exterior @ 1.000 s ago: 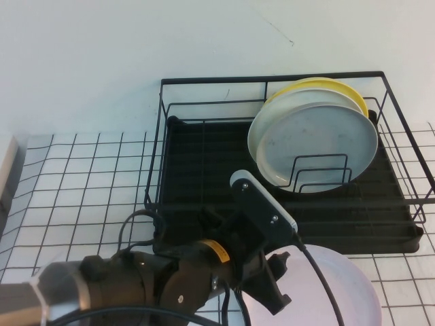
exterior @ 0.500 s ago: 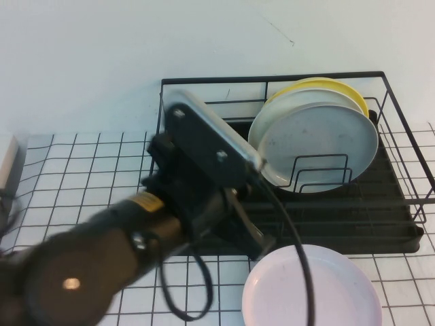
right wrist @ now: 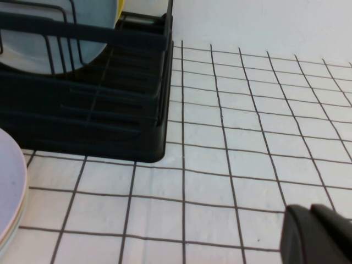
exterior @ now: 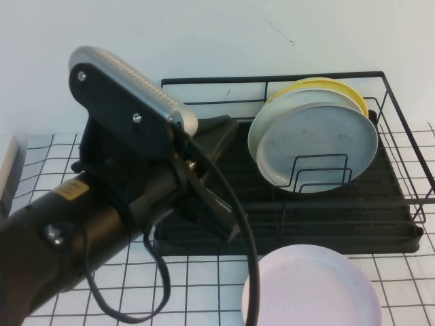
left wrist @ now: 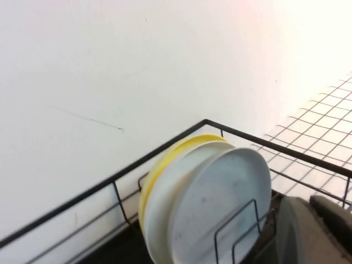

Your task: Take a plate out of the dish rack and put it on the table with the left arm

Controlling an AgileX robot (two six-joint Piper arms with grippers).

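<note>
The pale pink-lilac plate [exterior: 312,291] lies flat on the gridded table [exterior: 75,170], in front of the black wire dish rack [exterior: 204,95]. Its edge shows in the right wrist view [right wrist: 7,187]. My left gripper [exterior: 224,173] is raised over the rack's left half, shut and empty, well clear of the plate. In the left wrist view my left gripper [left wrist: 309,202] faces the plates still standing in the rack [left wrist: 165,159]. My right gripper [right wrist: 316,234] is shut and empty, low over the table [right wrist: 247,137] to the right of the rack [right wrist: 110,110].
Three plates stand upright in the rack's right half: a grey one [exterior: 319,144] in front, a pale one [exterior: 262,139] behind it, a yellow one [exterior: 326,85] at the back. A white wall rises behind the rack. My left arm [exterior: 81,231] covers the table's front left.
My left arm has lifted off the pink plate and swung up and to the left. The plate stays flat on the table.
</note>
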